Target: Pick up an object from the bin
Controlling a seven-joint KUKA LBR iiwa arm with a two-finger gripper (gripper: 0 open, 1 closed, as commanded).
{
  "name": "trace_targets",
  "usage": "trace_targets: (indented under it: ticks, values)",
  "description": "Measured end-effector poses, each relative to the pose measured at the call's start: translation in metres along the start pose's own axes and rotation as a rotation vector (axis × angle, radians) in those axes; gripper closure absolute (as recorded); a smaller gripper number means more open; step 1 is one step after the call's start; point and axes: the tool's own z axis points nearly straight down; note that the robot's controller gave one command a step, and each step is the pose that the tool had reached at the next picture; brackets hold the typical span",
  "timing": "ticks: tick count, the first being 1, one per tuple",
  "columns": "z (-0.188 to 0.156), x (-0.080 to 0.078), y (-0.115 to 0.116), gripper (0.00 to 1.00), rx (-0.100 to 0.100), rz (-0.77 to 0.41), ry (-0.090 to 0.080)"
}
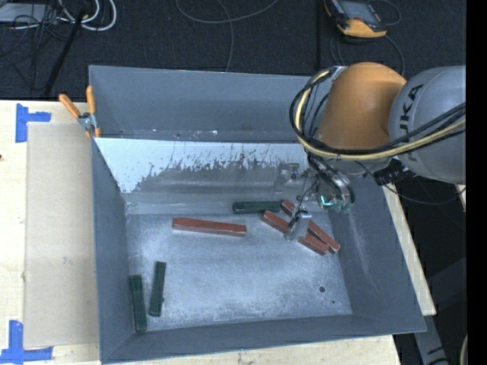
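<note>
Camera view from above: the gripper (297,226) sits low on a small cluster of reddish-brown bars (323,242) at centre right of the grey bin (243,284), and how wide it stands cannot be told.

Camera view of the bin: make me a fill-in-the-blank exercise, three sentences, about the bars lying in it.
1. In the near left corner of the bin lie ____ dark green bars.
2. The short bars heaped at the gripper are ____ in colour.
3. The long red-brown bar lies to the view's ____ of the gripper.
Missing words: two; red-brown; left.
</note>
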Motion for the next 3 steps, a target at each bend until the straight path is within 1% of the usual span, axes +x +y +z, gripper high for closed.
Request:
trace_targets:
  ticks: [1, 2, 3]
  values:
    - [0.093, 0.007, -0.027, 0.0, -0.001, 0.137, -0.003]
    - [0.098, 0.008, -0.068, 0.0, 0.0, 0.157, -0.009]
    - [0.097, 0.007, -0.066, 1.0, 0.0, 0.154, -0.012]
